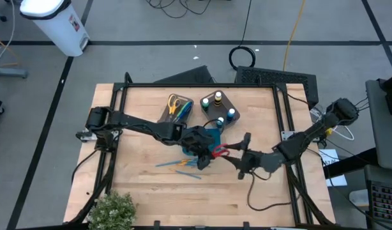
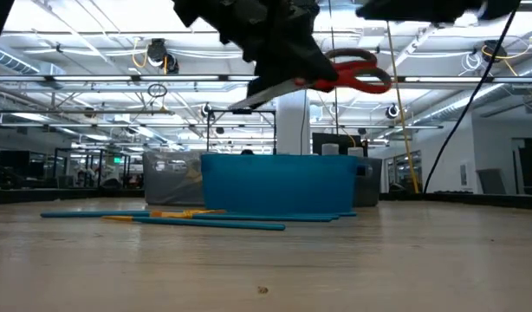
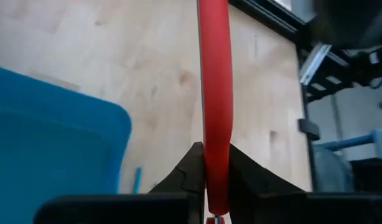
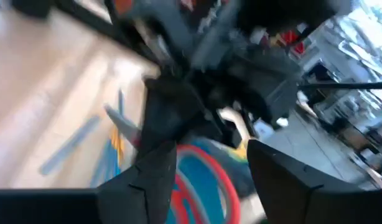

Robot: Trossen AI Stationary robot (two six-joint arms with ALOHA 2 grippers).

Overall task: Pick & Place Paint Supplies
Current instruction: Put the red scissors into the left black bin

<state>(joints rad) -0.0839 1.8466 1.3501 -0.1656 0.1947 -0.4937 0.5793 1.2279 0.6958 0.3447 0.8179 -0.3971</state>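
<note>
Red-handled scissors (image 2: 357,74) hang in the air above the teal tray (image 2: 283,182), blades (image 2: 262,90) toward the low view's left. My left gripper (image 1: 207,152) is shut on them. My right gripper (image 1: 242,154) stands open at their handle end. In its wrist view the red loops (image 4: 203,177) lie between its fingers, and I cannot tell whether they touch. Thin blue and orange brushes (image 1: 180,165) lie flat on the table in front of the tray. Paint bottles (image 1: 218,102) stand in the right-hand bin, and yellow scissors and blue pens or brushes lie in the left-hand bin. My left gripper pinches the scissors between its two fingers (image 3: 191,171) on the red handle part (image 3: 216,155) next to the blades. The fingers come slanting down from the table's left. The scissors are lifted clear of the tray, roughly level, with the loops pointing toward my right gripper.
Two grey-brown bins (image 1: 183,115) (image 1: 229,101) sit side by side at the far middle of the table. A small green plant (image 1: 113,211) stands at the near left corner. Bare wood lies on the table's left and near right.
</note>
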